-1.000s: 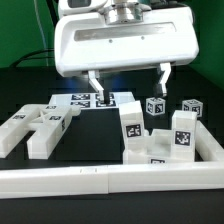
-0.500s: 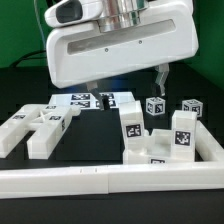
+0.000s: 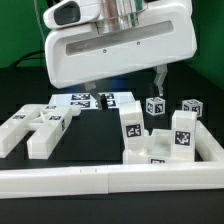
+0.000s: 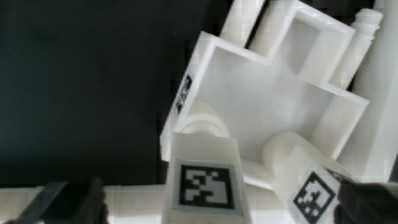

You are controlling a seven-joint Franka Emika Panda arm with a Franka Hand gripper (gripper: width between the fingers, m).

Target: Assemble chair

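The chair lies in loose matte-white tagged parts. Flat blocky pieces [image 3: 35, 125] rest at the exterior view's left. Two upright posts [image 3: 131, 124] [image 3: 182, 130] stand at the right, with two small cubes [image 3: 155, 106] [image 3: 190, 106] behind them. My gripper [image 3: 128, 86] hangs open above the table's middle, behind the posts, fingers wide apart and holding nothing. In the wrist view a notched slab [image 4: 267, 90] and two tagged post tops [image 4: 208, 185] [image 4: 313, 188] show below the gripper [image 4: 214, 205], whose dark fingertips [image 4: 54, 200] sit at the frame's corners.
The marker board [image 3: 88, 99] lies flat behind the middle, partly under the gripper. A long white border rail [image 3: 100, 181] runs along the front and turns back along the right side [image 3: 214, 148]. A dark table shows between the part groups.
The gripper body has turned almost in place. The parts have not moved and the jaws stay wide.
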